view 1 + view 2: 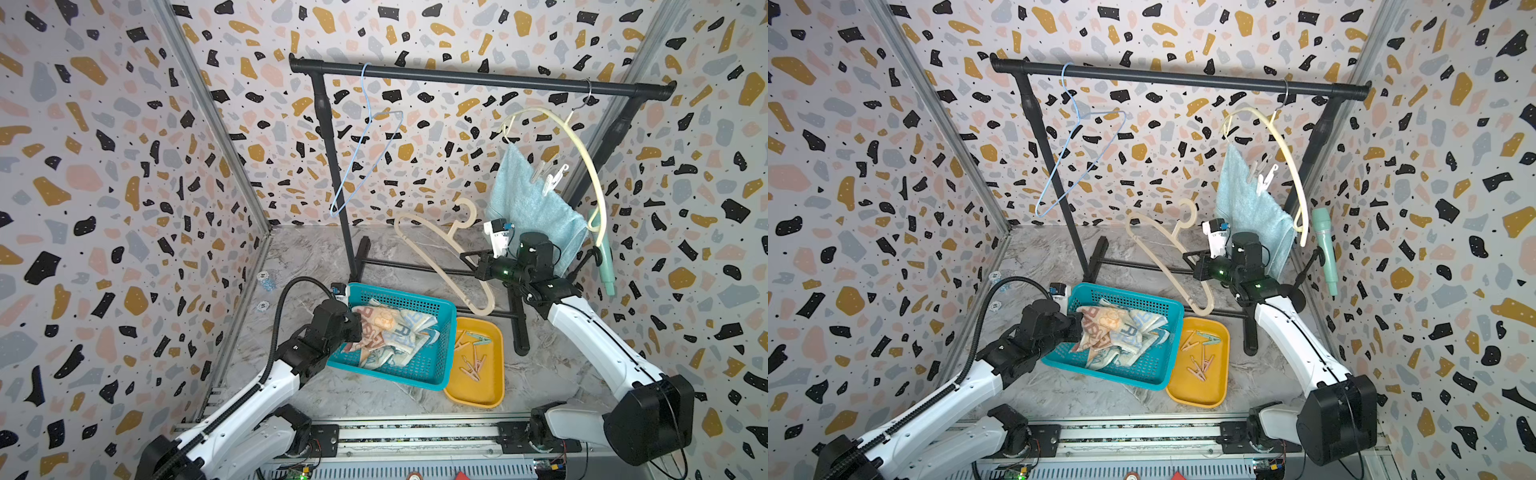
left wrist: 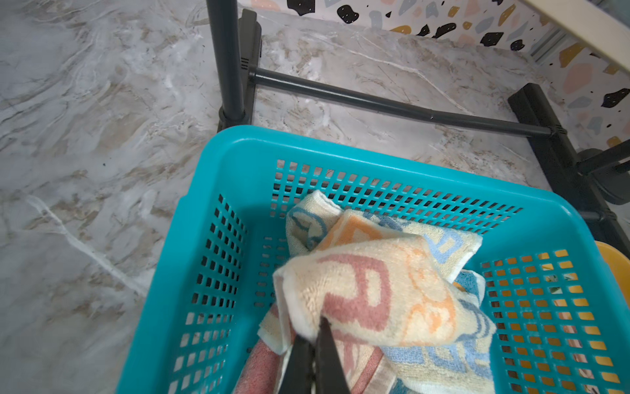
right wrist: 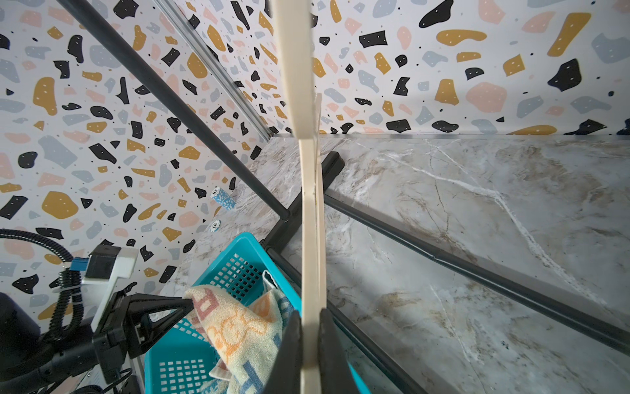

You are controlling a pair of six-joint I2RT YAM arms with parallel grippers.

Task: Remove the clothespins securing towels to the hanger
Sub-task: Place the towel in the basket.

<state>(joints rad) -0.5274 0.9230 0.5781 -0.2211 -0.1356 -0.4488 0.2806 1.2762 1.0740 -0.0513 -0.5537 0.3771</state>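
Left fingers (image 2: 329,354) pinch lettered towel (image 2: 358,290) in basket (image 2: 238,143); right fingers (image 3: 289,358) clamp cream hanger (image 3: 308,238); 2 o'clock clothespins (image 1: 550,176) blur together.

white left arm (image 1: 249,395) and right arm (image 1: 590,332), black joints, ribbed black cable (image 1: 300,280), green wrist light (image 1: 505,272).

Walls (image 1: 104,166) papered in a terrazzo print of black, ochre, pink and grey flecks are recorded in both top views. Corners are edged by aluminium profiles (image 1: 219,124). A grey marble-look counter (image 1: 316,257) is noted at centre. A black clothes rack (image 1: 478,77) is set at upper centre. Even, diffuse light is observed.
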